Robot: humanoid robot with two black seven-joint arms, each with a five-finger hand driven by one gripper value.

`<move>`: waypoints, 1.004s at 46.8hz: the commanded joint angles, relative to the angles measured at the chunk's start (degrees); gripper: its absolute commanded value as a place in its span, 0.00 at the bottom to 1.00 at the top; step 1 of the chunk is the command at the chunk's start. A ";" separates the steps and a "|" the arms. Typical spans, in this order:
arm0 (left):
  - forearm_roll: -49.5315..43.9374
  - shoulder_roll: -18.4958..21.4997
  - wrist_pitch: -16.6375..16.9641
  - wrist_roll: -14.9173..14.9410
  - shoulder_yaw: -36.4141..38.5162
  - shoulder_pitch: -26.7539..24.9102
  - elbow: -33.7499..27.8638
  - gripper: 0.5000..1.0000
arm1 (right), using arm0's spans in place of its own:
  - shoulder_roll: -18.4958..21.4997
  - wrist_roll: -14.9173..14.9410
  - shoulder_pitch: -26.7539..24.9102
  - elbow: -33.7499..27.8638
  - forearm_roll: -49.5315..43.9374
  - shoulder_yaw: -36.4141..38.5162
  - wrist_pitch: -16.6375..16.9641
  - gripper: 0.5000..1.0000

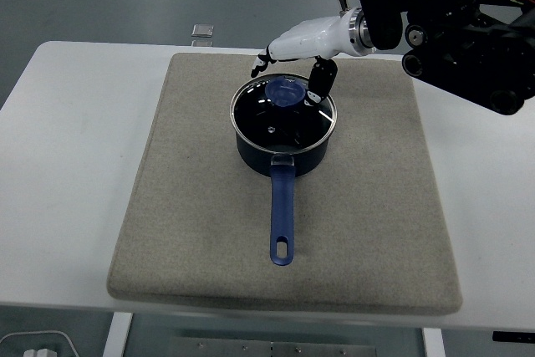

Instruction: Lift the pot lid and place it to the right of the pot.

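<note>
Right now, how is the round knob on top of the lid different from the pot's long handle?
The knob is a small round disc; the handle is a long thin bar. The knob sits on top of the glass lid; the handle sticks out sideways from the pot toward the table's near edge. The right hand hovers by the knob; nothing is near the handle. Both are blue.
</note>
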 commanded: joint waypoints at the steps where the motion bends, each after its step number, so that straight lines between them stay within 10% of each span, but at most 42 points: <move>1: 0.03 0.00 0.00 0.06 -0.08 0.00 0.01 1.00 | 0.34 0.33 -0.09 0.00 -0.51 -0.55 0.00 0.77; 47: 0.03 0.00 0.00 -0.03 -0.08 0.00 -0.08 1.00 | 0.52 1.65 0.00 -1.32 -1.83 -1.69 -1.58 0.65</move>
